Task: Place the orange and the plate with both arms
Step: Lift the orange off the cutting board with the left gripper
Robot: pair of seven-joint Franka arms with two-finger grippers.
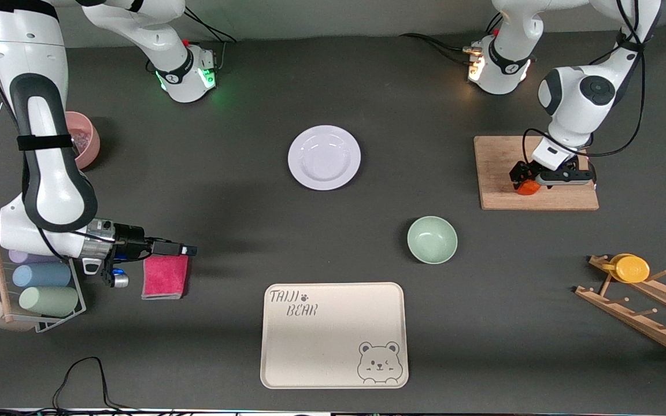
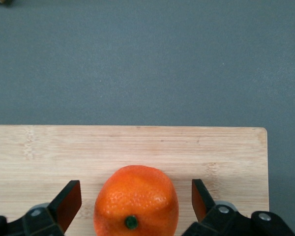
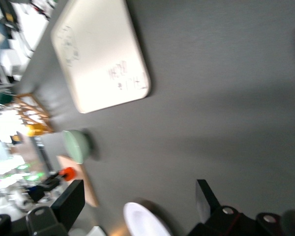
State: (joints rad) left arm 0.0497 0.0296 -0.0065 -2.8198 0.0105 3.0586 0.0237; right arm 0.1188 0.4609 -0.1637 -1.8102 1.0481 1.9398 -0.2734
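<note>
Grasping comes first: left gripper (image 2: pixel 132 204) is down on the wooden cutting board (image 1: pixel 503 153), fingers open either side of the orange (image 2: pixel 136 199), and need only close. Right gripper (image 1: pixel 185 250), fingers open, is moving in the air by the pink cloth (image 1: pixel 164 278); the plate (image 1: pixel 324 157) sits mid-tabletop, ungrasped.

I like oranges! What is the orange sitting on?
The orange sits on a wooden cutting board, between the left gripper's open jaws. The orange covers the board right under it.
</note>
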